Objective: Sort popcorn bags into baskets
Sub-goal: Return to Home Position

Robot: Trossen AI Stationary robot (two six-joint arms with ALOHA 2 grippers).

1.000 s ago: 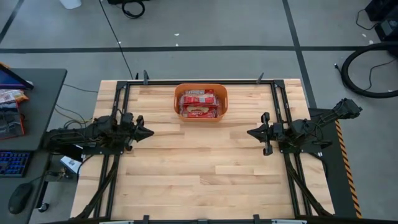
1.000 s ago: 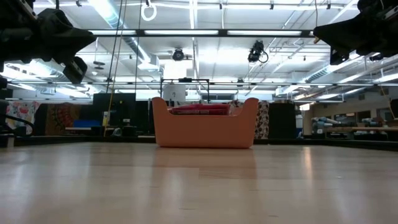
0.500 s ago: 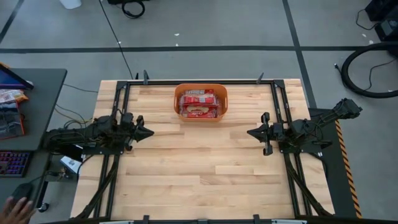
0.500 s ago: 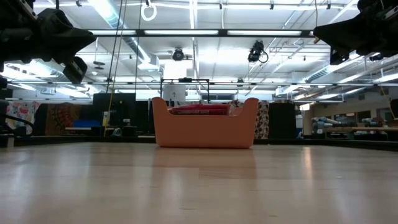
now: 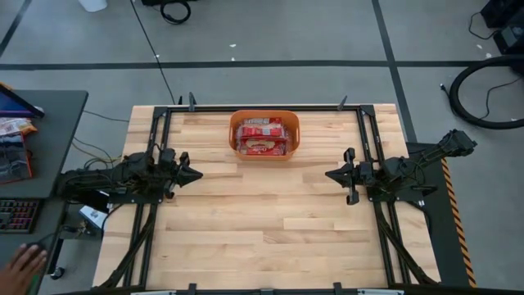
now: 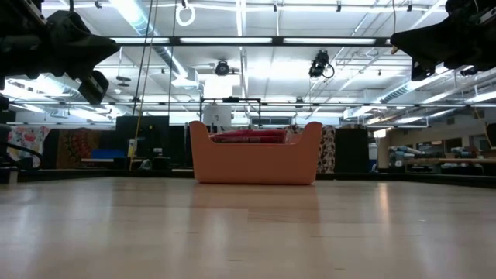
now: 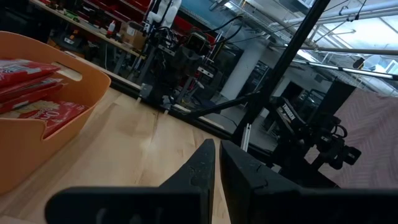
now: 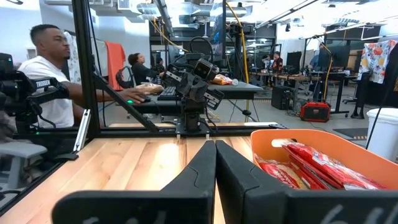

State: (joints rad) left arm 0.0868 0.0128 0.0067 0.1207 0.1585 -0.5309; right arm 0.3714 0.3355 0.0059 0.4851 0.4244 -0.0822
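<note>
Sorting looks done to me: every popcorn bag point(image 5: 260, 138) I see lies in the orange basket point(image 5: 264, 115) at the desk's point(image 5: 262, 229) far middle, none loose, left fingers point(image 5: 191, 174) and right fingers point(image 5: 333, 174) pressed together, empty, at opposite sides.

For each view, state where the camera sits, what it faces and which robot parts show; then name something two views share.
High: overhead, facing down on the table, tub of bags, left arm and right arm.
Low: table height, facing the tub; arms at top corners.
Left wrist: on the left arm, past the shut left gripper toward the right arm.
Right wrist: mirrored, past the shut right gripper; a person beyond.
Both wrist views catch the tub.
</note>
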